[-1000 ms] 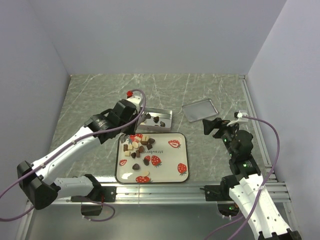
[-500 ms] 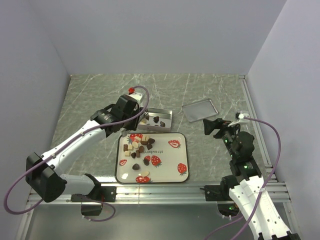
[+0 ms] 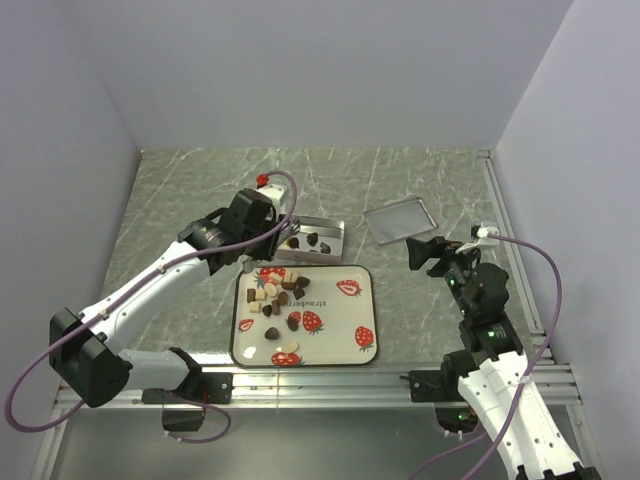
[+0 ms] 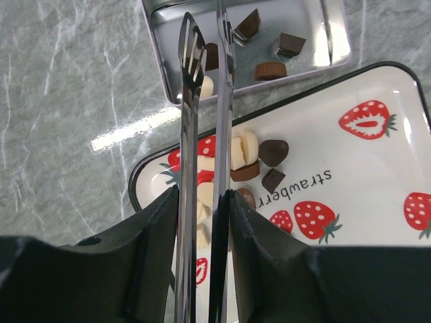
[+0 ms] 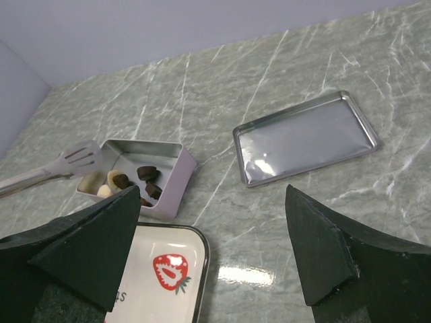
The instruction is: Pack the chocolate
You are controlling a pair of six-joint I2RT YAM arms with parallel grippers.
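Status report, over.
Left gripper shut on tongs, tips over tin. Right gripper open, aside. Few chocolate pieces in tin, most on tray. Lid off, nothing blocking.

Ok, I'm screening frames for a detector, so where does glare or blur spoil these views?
Left wrist: a bright glare streak on the table beside the tin, another glint inside it. Right wrist: glare on the lid and on the table near the tray; the jaws of the right gripper are dark, soft shapes. Top: even light, no harsh glare.
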